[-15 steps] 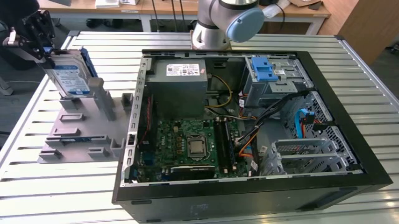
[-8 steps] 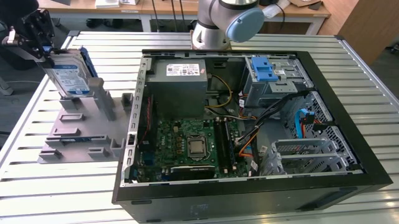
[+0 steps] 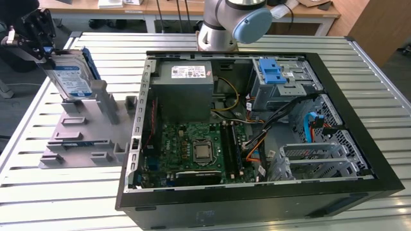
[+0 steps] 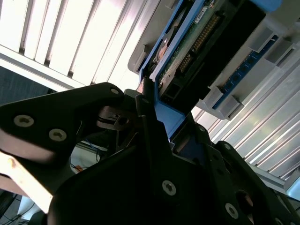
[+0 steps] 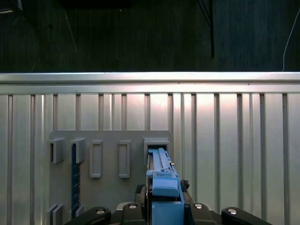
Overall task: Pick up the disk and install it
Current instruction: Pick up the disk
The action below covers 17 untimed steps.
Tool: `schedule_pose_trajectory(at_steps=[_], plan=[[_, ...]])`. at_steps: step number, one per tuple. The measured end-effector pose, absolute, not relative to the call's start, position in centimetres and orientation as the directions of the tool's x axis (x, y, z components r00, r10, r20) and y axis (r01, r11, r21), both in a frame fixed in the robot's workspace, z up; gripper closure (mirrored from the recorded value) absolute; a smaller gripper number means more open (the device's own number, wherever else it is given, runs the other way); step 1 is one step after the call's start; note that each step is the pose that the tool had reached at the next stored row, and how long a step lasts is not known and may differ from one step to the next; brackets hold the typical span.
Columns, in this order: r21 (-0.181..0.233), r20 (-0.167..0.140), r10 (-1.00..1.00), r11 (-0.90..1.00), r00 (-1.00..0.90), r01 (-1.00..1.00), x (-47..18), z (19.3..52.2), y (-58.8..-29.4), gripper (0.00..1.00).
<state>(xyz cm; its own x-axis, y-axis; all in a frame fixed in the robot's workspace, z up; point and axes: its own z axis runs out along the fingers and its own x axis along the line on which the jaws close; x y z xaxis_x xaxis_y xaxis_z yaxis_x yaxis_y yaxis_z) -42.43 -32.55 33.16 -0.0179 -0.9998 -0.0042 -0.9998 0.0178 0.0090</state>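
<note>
Upper left, exterior view: the gripper (image 3: 46,54) is clamped on the top edge of the upright disk (image 3: 72,79), at the grey holder (image 3: 83,139). The open computer case (image 3: 359,120) occupies centre-right.

Exterior view: high, angled down; case (image 3: 257,204) centre, rack (image 3: 67,131) at 9 o'clock. Both wrist views: first farther back, second close, sharing disk (image 5: 161,185).

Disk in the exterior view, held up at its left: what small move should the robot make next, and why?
Probably a short, straight lift. The gripper appears closed on the disk at its upper edge, while the disk's lower end sits among the posts of the grey holder. It should clear those before going sideways toward the open computer case.
</note>
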Motion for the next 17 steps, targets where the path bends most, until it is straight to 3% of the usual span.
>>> schedule_pose_trajectory(at_steps=[17], plan=[[0.009, -0.004, -1.000, 0.018, -0.018, -1.000, -42.43, 33.54, -32.55, 0.64]])
